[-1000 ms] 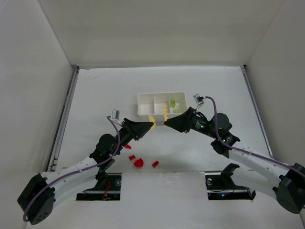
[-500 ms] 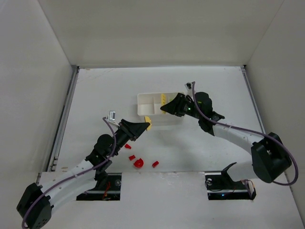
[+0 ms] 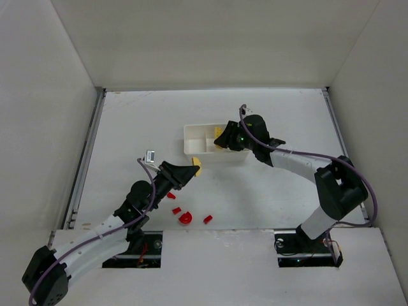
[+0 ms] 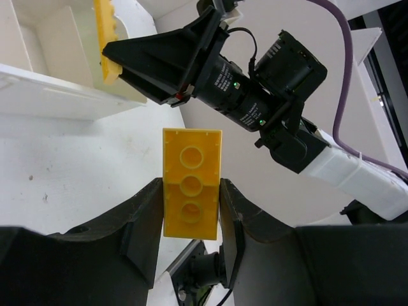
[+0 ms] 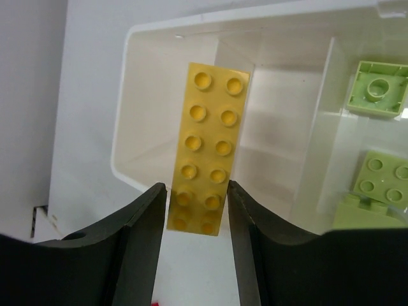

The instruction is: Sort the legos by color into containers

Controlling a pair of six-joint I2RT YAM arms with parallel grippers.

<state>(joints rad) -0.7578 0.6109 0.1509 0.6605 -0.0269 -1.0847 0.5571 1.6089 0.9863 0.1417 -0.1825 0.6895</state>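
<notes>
Two yellow legos are in the air, and neither is in the tray yet. The long yellow plate [image 5: 210, 115] is being let go by the fingers of the right pincer [image 5: 196, 188], studs toward the wrist camera, hanging over the white tray [image 5: 121, 134]. From above it looks to be over the middle compartment, next to the one holding the green pieces [image 5: 381, 86].

The plate hides the partition on its far side from you, so check that line in the top view as you let go. Finish parting the fingers, then lift straight up. I judge that its length comes close to the width of the square, so a tilted drop could leave it propped on a wall.

The shorter yellow brick [image 4: 191, 159] is gripped in the left pincer [image 4: 191, 191], just off the tray's near wall and above the desk [image 3: 127, 127]. Hold it there until the right pincer pulls away, since both crowd the same spot. Several red bits [image 3: 185, 218] lie on the desk not far from the left pincer, waiting for a compartment of their own.
</notes>
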